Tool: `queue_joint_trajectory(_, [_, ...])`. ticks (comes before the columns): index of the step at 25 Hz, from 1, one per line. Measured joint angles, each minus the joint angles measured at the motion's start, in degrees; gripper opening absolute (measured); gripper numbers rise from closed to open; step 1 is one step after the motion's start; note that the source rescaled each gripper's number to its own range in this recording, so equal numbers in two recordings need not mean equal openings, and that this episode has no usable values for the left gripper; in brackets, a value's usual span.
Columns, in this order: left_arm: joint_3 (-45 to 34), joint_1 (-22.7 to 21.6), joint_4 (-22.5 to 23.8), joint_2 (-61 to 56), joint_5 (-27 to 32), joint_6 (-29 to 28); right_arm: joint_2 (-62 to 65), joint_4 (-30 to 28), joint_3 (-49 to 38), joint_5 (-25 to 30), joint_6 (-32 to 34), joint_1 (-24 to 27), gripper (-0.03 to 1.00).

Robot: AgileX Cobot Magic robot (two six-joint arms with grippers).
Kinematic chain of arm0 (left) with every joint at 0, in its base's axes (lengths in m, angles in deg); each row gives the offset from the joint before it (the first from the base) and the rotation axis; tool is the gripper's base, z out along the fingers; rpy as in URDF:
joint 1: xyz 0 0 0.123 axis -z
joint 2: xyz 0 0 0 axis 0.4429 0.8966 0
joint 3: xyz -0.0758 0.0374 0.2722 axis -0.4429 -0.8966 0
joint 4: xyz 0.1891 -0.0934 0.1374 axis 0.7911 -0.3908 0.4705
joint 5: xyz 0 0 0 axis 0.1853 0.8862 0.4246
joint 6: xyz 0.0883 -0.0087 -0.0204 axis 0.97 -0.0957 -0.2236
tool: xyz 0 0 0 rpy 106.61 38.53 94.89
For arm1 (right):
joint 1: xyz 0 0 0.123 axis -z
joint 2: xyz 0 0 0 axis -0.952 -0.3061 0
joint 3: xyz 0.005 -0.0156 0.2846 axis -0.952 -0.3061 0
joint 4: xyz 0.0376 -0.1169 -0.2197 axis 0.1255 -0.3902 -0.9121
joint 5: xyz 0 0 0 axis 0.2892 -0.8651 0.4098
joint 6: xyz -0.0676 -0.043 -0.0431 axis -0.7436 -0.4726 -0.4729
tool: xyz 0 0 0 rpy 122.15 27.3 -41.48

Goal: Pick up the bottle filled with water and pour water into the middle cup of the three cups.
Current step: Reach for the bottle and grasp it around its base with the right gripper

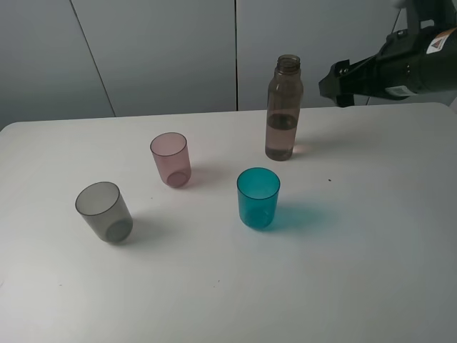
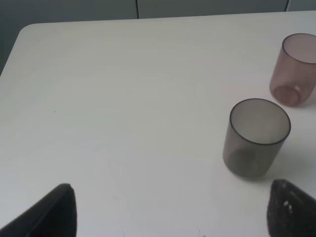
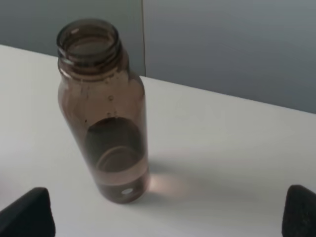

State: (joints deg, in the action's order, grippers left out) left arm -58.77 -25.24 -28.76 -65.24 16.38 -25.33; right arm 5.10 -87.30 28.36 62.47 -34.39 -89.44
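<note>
The smoky-brown bottle (image 1: pixel 283 107) stands upright and uncapped at the back of the white table, partly filled with water. The three cups stand upright and apart in front of it: the pink middle cup (image 1: pixel 171 158), the smoky grey cup (image 1: pixel 105 211) to the front left and the teal-blue cup (image 1: pixel 258 198) to the front right. My right gripper (image 1: pixel 334 83) hovers just right of the bottle, apart from it. In the right wrist view the bottle (image 3: pixel 106 113) stands ahead of the open, empty right gripper (image 3: pixel 163 217). My left gripper (image 2: pixel 173 219) is open and empty near the grey cup (image 2: pixel 256 138) and the pink cup (image 2: pixel 295 69).
The white table (image 1: pixel 371 250) ends at a grey panelled wall (image 1: pixel 164 50) right behind the bottle. The table's far left corner (image 2: pixel 29 30) shows in the left wrist view. The left arm is out of the exterior view.
</note>
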Motion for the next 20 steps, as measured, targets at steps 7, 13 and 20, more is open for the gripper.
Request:
queue_joint_trajectory(7, [0.0, 0.0, 0.0, 0.0, 0.0, 0.0, -8.7, 0.0, 0.0, -6.1, 0.0, -4.5, 1.0])
queue_joint_trajectory(13, [0.0, 0.0, 0.0, 0.0, 0.0, 0.0, -14.8, -4.2, 0.0, -11.4, 4.3, -4.9, 1.0])
queue_joint_trajectory(20, [0.0, 0.0, 0.0, 0.0, 0.0, 0.0, -19.2, -7.3, 0.0, -18.0, 8.1, -4.9, 1.0])
